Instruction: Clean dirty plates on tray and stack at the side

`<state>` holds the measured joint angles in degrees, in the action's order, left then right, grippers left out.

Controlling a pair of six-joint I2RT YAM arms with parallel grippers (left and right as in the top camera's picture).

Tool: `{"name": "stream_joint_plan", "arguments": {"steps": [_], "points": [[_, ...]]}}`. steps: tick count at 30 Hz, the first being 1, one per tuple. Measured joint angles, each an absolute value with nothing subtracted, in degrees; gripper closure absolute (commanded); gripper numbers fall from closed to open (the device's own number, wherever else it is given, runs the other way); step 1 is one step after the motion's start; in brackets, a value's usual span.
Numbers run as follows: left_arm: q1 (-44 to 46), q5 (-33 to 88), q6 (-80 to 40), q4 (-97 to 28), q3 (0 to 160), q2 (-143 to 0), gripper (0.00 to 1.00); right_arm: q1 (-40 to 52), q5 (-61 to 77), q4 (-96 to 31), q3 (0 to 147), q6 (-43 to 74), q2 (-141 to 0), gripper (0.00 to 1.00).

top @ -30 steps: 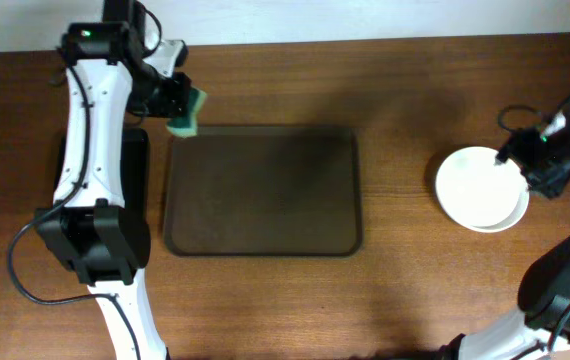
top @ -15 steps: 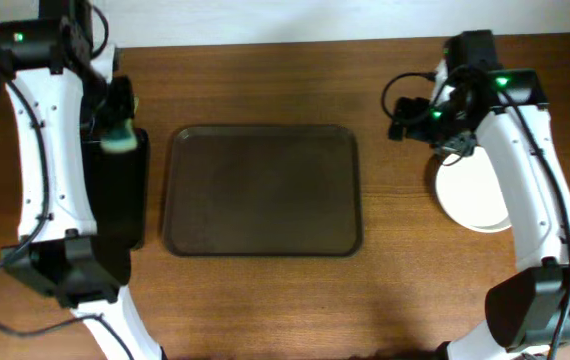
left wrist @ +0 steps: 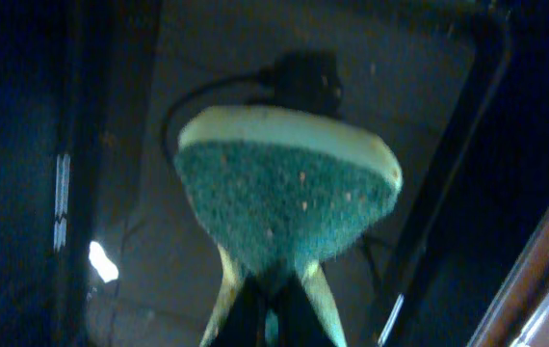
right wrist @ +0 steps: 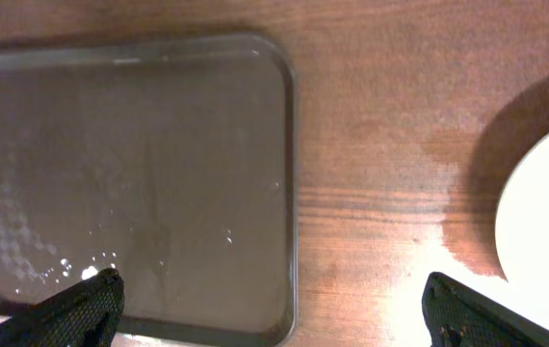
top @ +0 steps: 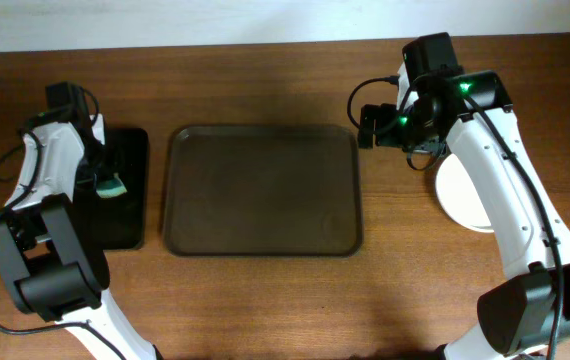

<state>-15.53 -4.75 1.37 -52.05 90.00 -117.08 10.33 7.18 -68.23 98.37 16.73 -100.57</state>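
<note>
The tray [top: 263, 190] lies bare in the middle of the tabletop [top: 405, 285]. The plates [top: 462, 192] sit stacked to its right, partly under the right arm. The right pincer [top: 367, 125] hangs released between them, and a careless swing could clip the pile. The left pincer [top: 106, 168] is clenched on a green sponge [top: 113, 185] over the black tray [top: 125, 215], and the sponge may bounce off if dropped.

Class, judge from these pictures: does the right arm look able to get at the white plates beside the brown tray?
Probably yes. The right gripper is open and empty, hovering over bare table between the brown tray and the white plates, with nothing lying between them.
</note>
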Motion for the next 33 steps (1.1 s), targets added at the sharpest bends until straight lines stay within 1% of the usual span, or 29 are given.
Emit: {"name": "stream_joint_plan", "arguments": {"steps": [1,2,3,4,5,9,13,16,19,23,25,30,33], "points": [[-15.5,-4.7,2.1,-50.2,88.4,-117.1,0.91,10.3,7.2,-69.1,98.4,16.7,-100.6,0.00],[-15.5,-4.7,3.1,-48.6,87.1,-117.1,0.73,10.3,7.2,-70.0,98.4,16.7,-100.6,0.02],[-15.5,-4.7,4.1,-47.9,86.5,-117.1,0.48,10.3,7.2,-70.4,98.4,16.7,-100.6,0.02],[-15.5,-4.7,4.5,-47.5,86.3,-117.1,0.14,10.3,7.2,-70.6,98.4,16.7,-100.6,0.02],[-15.5,-4.7,5.1,-46.9,86.2,-117.1,0.01,10.3,7.2,-70.8,98.4,16.7,-100.6,0.02],[-15.5,-4.7,5.8,-46.8,86.2,-117.1,0.01,10.3,6.5,-71.8,98.4,16.7,-100.6,0.02],[-15.5,-4.6,6.0,-49.1,86.3,-116.6,0.01,10.3,2.8,-73.1,98.4,16.7,-100.6,0.01],[-15.5,-3.7,6.0,-52.0,86.7,-113.3,0.01,10.3,1.5,-73.3,98.5,16.7,-100.0,0.02],[-15.5,-1.3,6.0,-53.3,87.9,-105.4,0.01,10.3,0.5,-73.3,99.3,16.7,-96.9,0.02],[-15.5,2.2,6.0,-54.7,89.2,-93.2,0.01,10.3,-2.2,-74.2,101.1,16.7,-86.0,0.02],[-15.5,3.1,6.0,-54.7,89.6,-90.3,0.01,10.3,-3.2,-74.7,101.3,16.7,-80.8,0.01],[-15.5,4.1,6.0,-54.9,89.7,-89.6,0.01,10.3,-5.0,-77.1,102.2,16.7,-66.6,0.02],[-15.5,4.2,6.0,-54.9,89.7,-89.7,0.01,10.3,-5.2,-77.6,102.2,16.7,-61.0,0.02]]}}
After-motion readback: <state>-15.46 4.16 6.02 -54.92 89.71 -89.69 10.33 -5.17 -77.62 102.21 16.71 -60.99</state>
